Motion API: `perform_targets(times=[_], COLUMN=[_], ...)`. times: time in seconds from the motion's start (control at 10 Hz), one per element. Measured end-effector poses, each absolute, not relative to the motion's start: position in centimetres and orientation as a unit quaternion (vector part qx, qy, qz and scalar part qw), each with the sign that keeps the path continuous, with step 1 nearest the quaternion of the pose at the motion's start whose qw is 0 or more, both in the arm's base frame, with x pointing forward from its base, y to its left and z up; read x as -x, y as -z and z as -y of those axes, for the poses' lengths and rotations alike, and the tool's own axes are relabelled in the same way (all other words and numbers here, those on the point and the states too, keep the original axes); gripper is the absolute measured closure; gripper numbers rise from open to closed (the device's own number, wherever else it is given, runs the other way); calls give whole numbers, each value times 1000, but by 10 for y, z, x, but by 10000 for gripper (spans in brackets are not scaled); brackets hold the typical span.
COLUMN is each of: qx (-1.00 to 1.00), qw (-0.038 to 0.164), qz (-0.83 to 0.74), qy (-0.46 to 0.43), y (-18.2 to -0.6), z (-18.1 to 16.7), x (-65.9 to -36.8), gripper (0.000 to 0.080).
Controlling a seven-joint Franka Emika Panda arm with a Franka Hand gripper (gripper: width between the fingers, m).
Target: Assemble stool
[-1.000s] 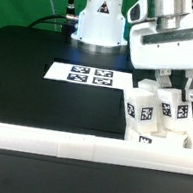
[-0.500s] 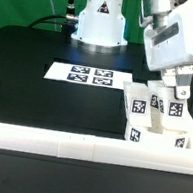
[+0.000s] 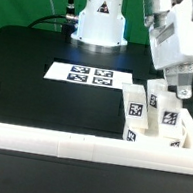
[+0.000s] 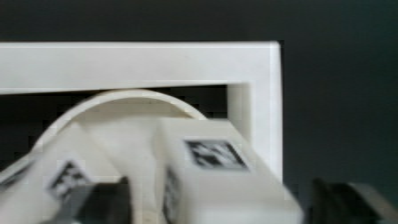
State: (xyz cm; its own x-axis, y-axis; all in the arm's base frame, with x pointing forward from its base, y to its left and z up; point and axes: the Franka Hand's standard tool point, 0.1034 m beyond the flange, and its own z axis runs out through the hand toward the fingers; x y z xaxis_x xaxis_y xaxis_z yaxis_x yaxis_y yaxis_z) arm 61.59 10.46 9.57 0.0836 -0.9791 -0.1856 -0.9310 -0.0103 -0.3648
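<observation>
**Pincer over the stool legs**

Beneath the pincer [image 3: 174, 90], in the exterior view, tagged stool legs [image 3: 135, 112] stand on the round seat [image 3: 173, 147], on the black tabletop [image 3: 27, 73]. Whether its fingers grip cannot be told.

Between the pincer's dark fingers [image 4: 111, 203], the wrist view shows one leg [image 4: 210, 165]; fingers apart, contact unclear.

Legs [image 3: 148, 111] and seat [image 4: 111, 120]: smooth white plastic, slight sheen, bearing matt black-and-white printed tags. Rail [image 3: 47, 142]: same smooth white plastic. Table [image 3: 27, 73]: matt black surface. Marker board [image 3: 90, 77]: thin, flat, matt white, paper-like. Arm casing [image 3: 180, 37]: glossy white plastic.
</observation>
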Motion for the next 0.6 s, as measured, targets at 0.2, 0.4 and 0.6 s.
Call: perform_targets(times=[0.2, 0.4, 0.6], qx=[730, 776, 813], qw=[204, 202, 196], qz=[-650, -594, -543], qy=[48, 59, 71], y=[-119, -123, -122], z=[-105, -103, -103], x=[-619, -620, -620], gripper=[171, 156, 150])
